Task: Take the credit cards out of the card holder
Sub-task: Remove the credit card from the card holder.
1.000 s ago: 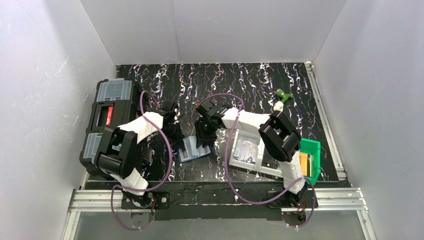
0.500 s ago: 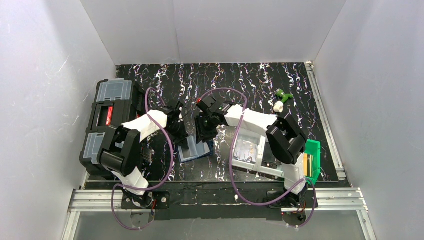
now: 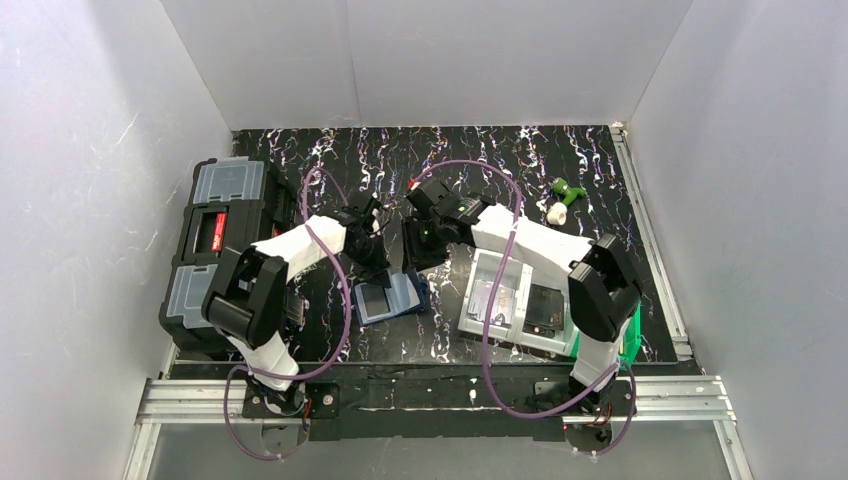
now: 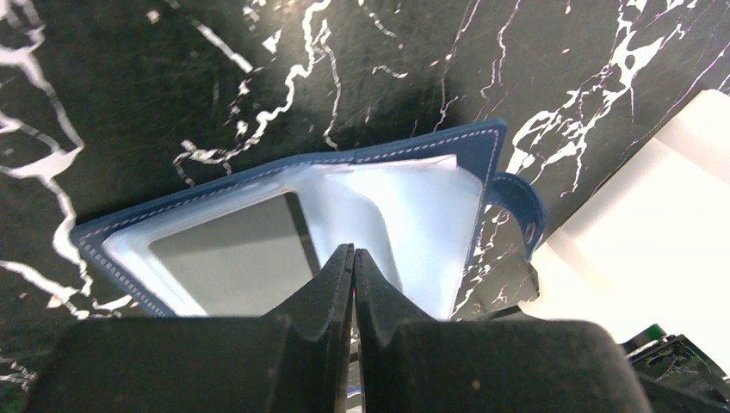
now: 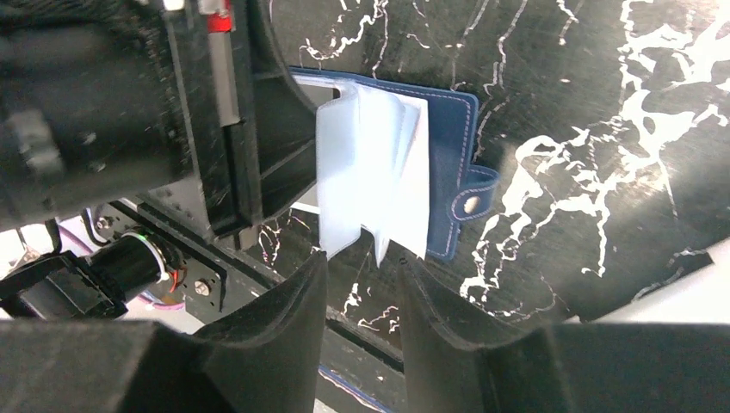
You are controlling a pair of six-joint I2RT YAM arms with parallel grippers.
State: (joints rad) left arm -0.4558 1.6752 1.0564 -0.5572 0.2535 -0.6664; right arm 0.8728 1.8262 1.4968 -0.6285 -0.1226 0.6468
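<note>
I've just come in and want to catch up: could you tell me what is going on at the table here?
Two robot arms are working on a blue card holder lying open on the black marble table. The left fingers are shut and pressed down on its inner side, seemingly pinning it. The right fingers are open beside the clear sleeves, which stand fanned up. What looks like a dark card sits inside one sleeve.

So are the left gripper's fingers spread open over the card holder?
No, the left gripper is shut, its tips pressed together over the card holder.
</note>
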